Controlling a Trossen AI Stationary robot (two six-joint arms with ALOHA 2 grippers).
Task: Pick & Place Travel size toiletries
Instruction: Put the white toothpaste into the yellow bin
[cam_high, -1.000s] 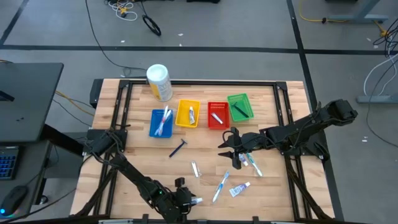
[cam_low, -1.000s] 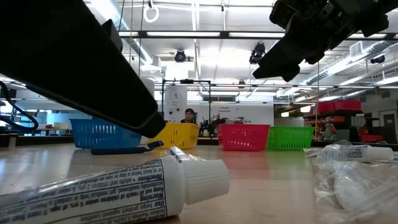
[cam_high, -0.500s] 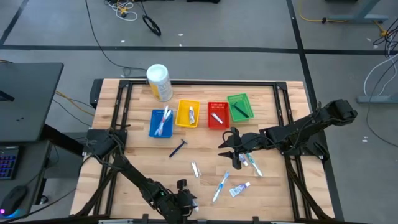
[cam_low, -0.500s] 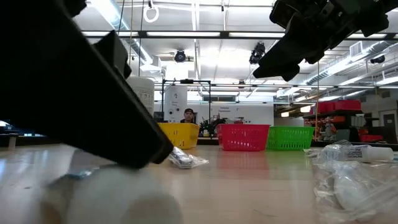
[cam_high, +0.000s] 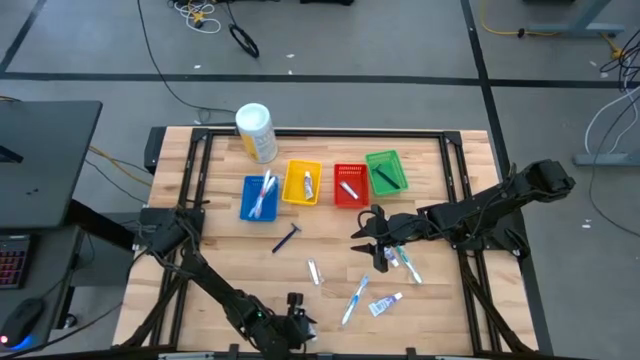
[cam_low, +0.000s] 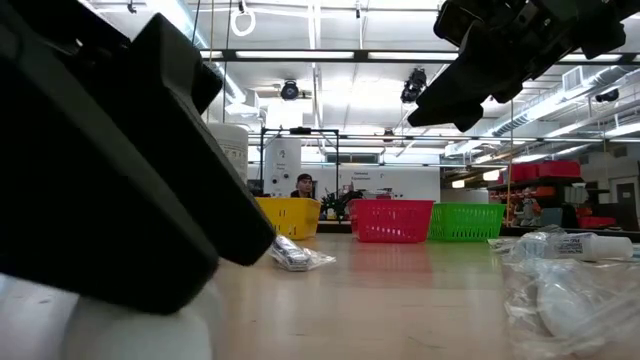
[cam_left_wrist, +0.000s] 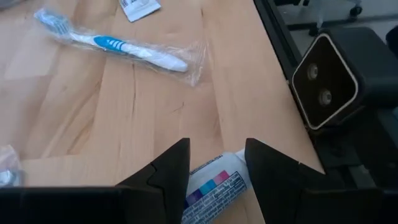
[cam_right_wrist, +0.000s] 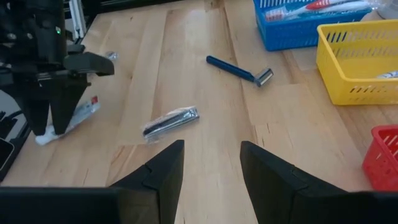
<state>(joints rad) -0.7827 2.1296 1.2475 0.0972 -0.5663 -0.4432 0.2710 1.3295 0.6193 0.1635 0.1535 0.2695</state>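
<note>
My left gripper (cam_high: 300, 325) is low at the table's near edge, open, with a white toothpaste tube (cam_left_wrist: 214, 186) lying on the wood between its two fingers. The tube's cap (cam_low: 130, 330) points at the low camera. My right gripper (cam_high: 368, 232) hangs open above the table right of centre, with nothing between its fingers. Loose on the wood lie a wrapped toothbrush (cam_high: 355, 298), another tube (cam_high: 385, 303), a small wrapped item (cam_high: 314, 271) and a blue razor (cam_high: 287, 238). More wrapped toiletries (cam_high: 405, 262) lie below the right arm. My left gripper has its fingers on either side of the tube's printed body (cam_left_wrist: 211, 190), slanting down from the table's left. The tube lies flat and skewed across the gap and nearly fills it. Whether the fingers (cam_left_wrist: 177, 165) touch it, I cannot tell.
Blue (cam_high: 259, 196), yellow (cam_high: 302, 183), red (cam_high: 349, 185) and green (cam_high: 385, 171) baskets stand in a row at the far side, each with items inside. A white-and-yellow canister (cam_high: 255, 132) stands behind them. The low camera's housing (cam_left_wrist: 323, 81) sits at the near edge beside my left gripper.
My left gripper has sunk slightly over the tube and rolled about its own axis. The tube has turned about on the table: it lay with its cap toward the table's right edge, and now the cap faces the near edge.
</note>
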